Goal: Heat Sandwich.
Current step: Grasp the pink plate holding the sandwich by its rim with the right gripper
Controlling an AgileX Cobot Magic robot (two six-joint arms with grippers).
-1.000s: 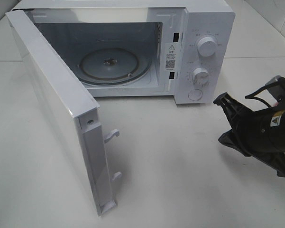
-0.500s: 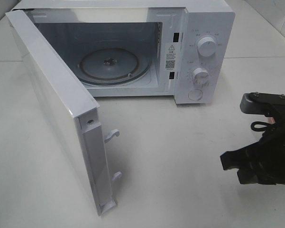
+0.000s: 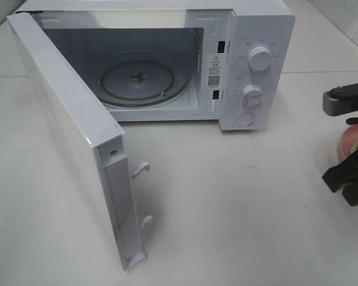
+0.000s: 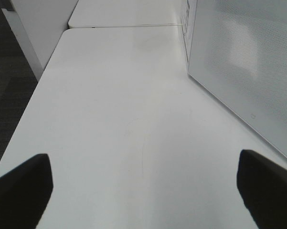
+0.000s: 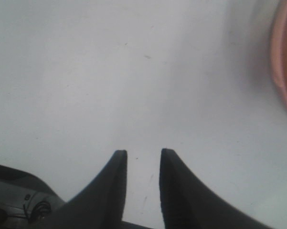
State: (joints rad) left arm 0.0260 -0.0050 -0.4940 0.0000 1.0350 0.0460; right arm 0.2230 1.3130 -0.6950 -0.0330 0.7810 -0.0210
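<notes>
The pink plate [image 3: 352,138] peeks in at the right edge of the exterior high view, and its rim shows in the right wrist view [image 5: 281,62]. The sandwich on it is almost wholly hidden, apart from a pale sliver at the frame edge. My right gripper [image 3: 347,179] hovers just in front of the plate. In its wrist view my right gripper [image 5: 142,151] is empty, with a narrow gap between the fingers. My left gripper [image 4: 143,157] is wide open and empty over bare table beside the microwave door. The white microwave [image 3: 256,59] stands open with its glass turntable [image 3: 144,82] bare.
The microwave door [image 3: 71,131] swings out far toward the front left, with latch hooks [image 3: 140,169] on its free edge. In the left wrist view its perforated outer face [image 4: 243,67] stands close by. Knobs [image 3: 260,59] are on the right panel. The table edge [image 4: 19,129] drops to dark floor.
My right arm has drawn back to the right, from the middle right of the table to the frame edge. This uncovered the pink plate. The microwave and its door have not moved.
</notes>
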